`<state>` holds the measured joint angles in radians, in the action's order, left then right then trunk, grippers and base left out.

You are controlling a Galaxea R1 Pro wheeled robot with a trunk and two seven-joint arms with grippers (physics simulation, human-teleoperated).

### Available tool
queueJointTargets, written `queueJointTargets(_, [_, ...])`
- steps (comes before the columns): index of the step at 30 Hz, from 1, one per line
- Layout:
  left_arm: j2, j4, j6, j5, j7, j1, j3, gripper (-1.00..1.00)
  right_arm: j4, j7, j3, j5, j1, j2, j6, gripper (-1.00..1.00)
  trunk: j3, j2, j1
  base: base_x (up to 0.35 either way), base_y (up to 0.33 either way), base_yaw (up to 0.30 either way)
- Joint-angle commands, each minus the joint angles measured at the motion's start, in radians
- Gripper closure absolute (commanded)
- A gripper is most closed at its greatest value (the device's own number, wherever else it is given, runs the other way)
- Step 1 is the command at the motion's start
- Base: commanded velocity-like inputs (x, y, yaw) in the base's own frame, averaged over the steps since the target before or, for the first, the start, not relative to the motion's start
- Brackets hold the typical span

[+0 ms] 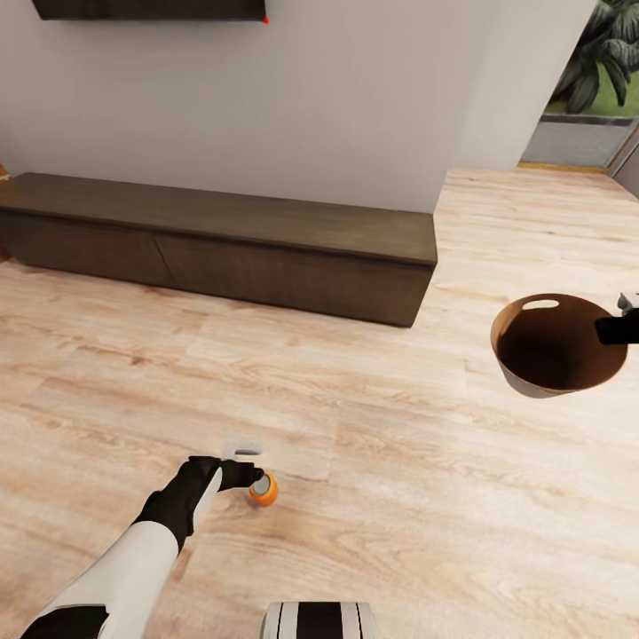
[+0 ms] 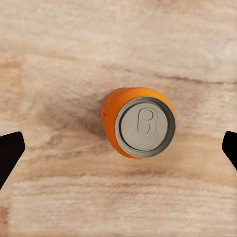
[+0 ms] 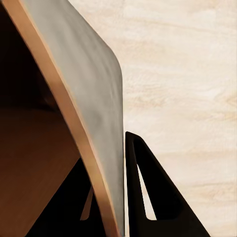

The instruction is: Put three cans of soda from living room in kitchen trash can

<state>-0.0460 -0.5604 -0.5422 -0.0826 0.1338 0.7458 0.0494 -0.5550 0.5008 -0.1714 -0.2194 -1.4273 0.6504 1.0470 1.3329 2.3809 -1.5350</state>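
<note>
An orange can of soda [image 1: 263, 489] stands upright on the wooden floor, its silver top facing up. My left gripper [image 1: 252, 477] hangs right above it, open; in the left wrist view the can [image 2: 138, 122] sits between the two black fingertips [image 2: 9, 154], which stand wide apart and clear of it. The tash can [image 1: 557, 344], brown inside and pale grey outside, is held off the floor at the right. My right gripper [image 1: 616, 329] is shut on its rim; the right wrist view shows the wall [image 3: 96, 106] pinched between the black fingers [image 3: 155, 192].
A long dark wooden low cabinet [image 1: 222, 244] runs along the white wall ahead. A doorway with plants behind glass [image 1: 595, 80] opens at the far right. Light wooden floor [image 1: 373, 426] spreads all around me.
</note>
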Motion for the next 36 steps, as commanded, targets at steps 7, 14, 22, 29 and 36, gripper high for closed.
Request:
queueJointTargets(7, [0.001,-0.006,-0.001,0.001,0.002,0.0,0.0,-1.0,0.0,0.002,-0.032,0.003,-0.001,-0.001,0.0,1.0,0.001,0.0,0.0,0.097,-0.077,0.0])
queueJointTargets(14, [0.002,-0.007,-0.001,0.001,0.002,0.0,0.0,-1.0,0.0,0.002,-0.055,0.004,-0.001,-0.001,0.0,1.0,0.001,0.0,0.0,0.015,-0.012,0.0])
queueJointTargets(22, [0.002,-0.007,-0.001,0.001,0.005,0.0,0.0,-1.0,0.0,0.002,-0.057,0.004,-0.001,0.0,0.0,1.0,0.001,0.0,0.0,0.106,-0.001,0.0])
queueJointTargets(29, [0.002,-0.007,0.001,0.001,0.002,0.0,0.0,-1.0,0.0,0.002,-0.057,0.004,-0.001,0.0,0.0,1.0,0.001,0.0,0.0,0.03,0.0,0.0])
queueJointTargets(36, [0.001,-0.006,-0.001,0.001,0.001,0.0,0.0,-1.0,0.0,0.002,-0.058,0.004,-0.001,0.0,0.0,1.0,0.019,0.035,-0.019,0.003,0.0,0.0])
